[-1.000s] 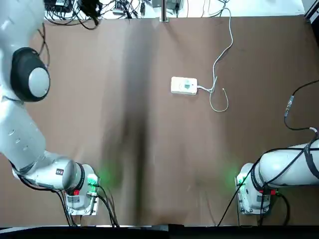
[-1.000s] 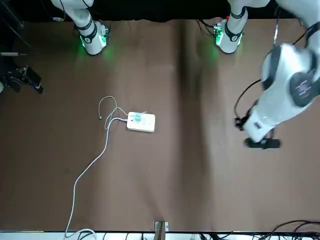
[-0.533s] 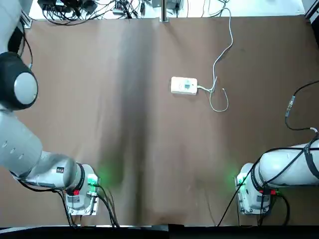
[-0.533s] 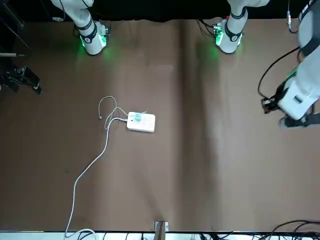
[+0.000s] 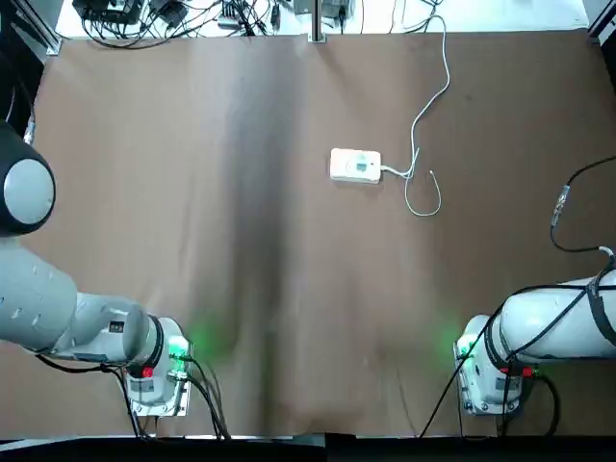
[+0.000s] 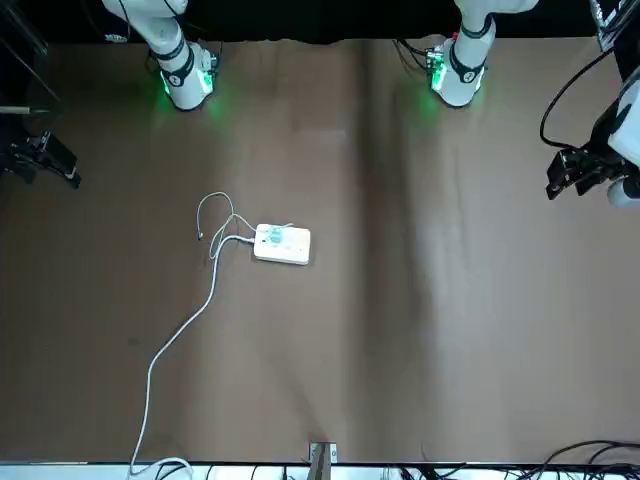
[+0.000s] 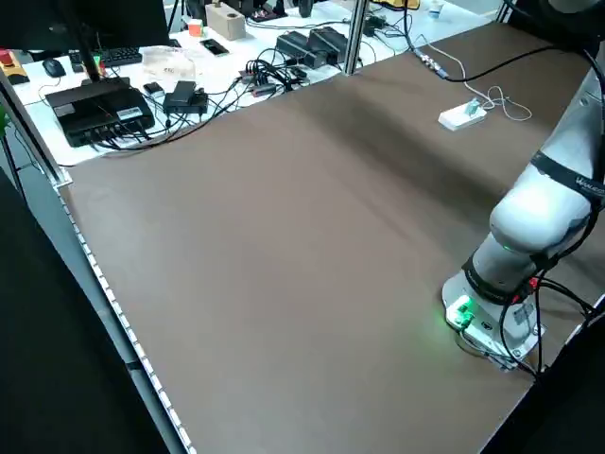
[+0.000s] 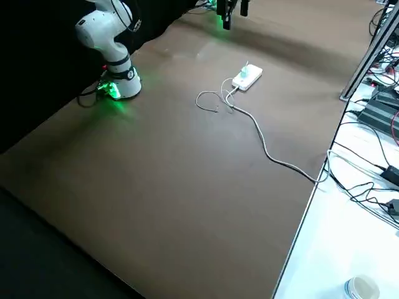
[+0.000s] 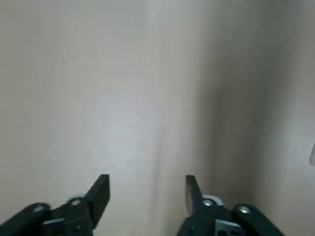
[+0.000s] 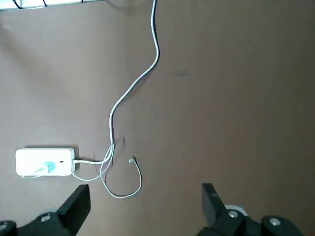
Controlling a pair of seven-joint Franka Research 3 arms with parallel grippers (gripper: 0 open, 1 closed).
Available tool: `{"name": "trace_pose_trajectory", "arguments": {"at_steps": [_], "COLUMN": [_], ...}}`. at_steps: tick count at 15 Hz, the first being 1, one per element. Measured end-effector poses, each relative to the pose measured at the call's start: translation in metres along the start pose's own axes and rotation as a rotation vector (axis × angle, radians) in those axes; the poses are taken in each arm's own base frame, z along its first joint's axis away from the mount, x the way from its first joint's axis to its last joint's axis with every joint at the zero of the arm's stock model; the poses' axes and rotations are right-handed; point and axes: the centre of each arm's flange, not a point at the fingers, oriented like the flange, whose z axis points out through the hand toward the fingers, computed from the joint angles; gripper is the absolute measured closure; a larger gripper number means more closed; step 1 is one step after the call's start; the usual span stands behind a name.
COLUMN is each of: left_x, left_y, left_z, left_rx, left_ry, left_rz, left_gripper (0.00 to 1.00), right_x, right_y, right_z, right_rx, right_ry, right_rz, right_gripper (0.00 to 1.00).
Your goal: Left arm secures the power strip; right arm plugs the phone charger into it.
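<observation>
Top view shows the power strip (image 5: 355, 166) lying mid-table with the phone charger (image 5: 363, 166) seated in its face, so the plugging looks finished. That would explain both arms standing clear: the left gripper (image 6: 582, 174) hangs at the table's edge, jaws spread and empty; the right gripper (image 10: 145, 204) hovers well apart, also released.

Phone charger (image 5: 363, 166) prongs hidden in power strip (image 5: 355, 166); cord (image 5: 435, 67) cut at edge.
</observation>
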Motion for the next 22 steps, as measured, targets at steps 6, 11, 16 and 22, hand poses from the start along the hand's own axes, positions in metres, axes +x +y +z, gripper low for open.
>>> {"name": "trace_pose_trajectory", "arguments": {"at_steps": [6, 11, 16, 22], "left_x": [0.001, -0.003, -0.017, -0.016], "left_y": [-0.029, -0.040, -0.039, -0.052], "left_z": [-0.005, -0.008, -0.009, 0.002], "left_rx": [0.000, -0.004, -0.019, -0.061], "left_ry": [0.010, 0.015, 0.037, 0.019], "left_rz": [-0.020, -0.039, -0.037, -0.071], "left_gripper": [0.00, 0.00, 0.00, 0.00], "right_x": [0.001, 0.002, 0.004, 0.005], "right_y": [0.009, 0.012, 0.012, 0.012], "right_z": [0.004, 0.005, 0.009, 0.010], "right_rx": [-0.002, -0.002, -0.003, -0.003], "right_ry": [-0.013, -0.013, -0.018, -0.018], "right_rz": [0.015, 0.020, 0.020, 0.022], "right_gripper": [0.00, 0.00, 0.00, 0.00]}}
